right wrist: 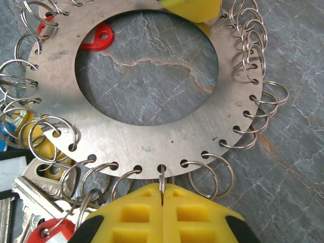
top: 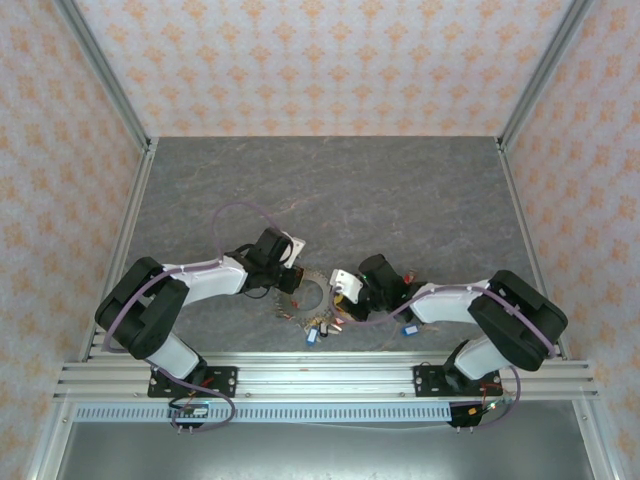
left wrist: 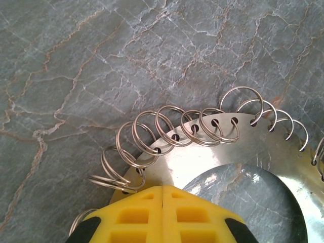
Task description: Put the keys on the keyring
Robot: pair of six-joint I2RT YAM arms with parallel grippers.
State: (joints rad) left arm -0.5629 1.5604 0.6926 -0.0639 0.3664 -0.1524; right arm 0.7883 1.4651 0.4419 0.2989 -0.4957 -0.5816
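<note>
The keyring (right wrist: 152, 136) is a flat metal disc with a wide hole, its rim drilled with holes that carry many wire split rings; it lies on the grey table (top: 330, 190). My right gripper (right wrist: 162, 195) is shut on one upright split ring (right wrist: 162, 177) at the disc's near rim. My left gripper (left wrist: 162, 188) is shut, its yellow tips resting on the disc (left wrist: 202, 152) at the opposite rim; one fingertip (right wrist: 192, 7) shows there. Silver keys (right wrist: 35, 187) with red (right wrist: 50, 230), yellow (right wrist: 43, 147) and blue tags hang bunched at the lower left. A red tag (right wrist: 96, 38) lies inside the hole.
Both arms meet over the keyring (top: 314, 278) near the table's front edge, with the key bunch (top: 320, 328) just in front. A blue-tagged key (top: 410, 329) lies by the right arm. Aluminium rails and patterned walls bound the table.
</note>
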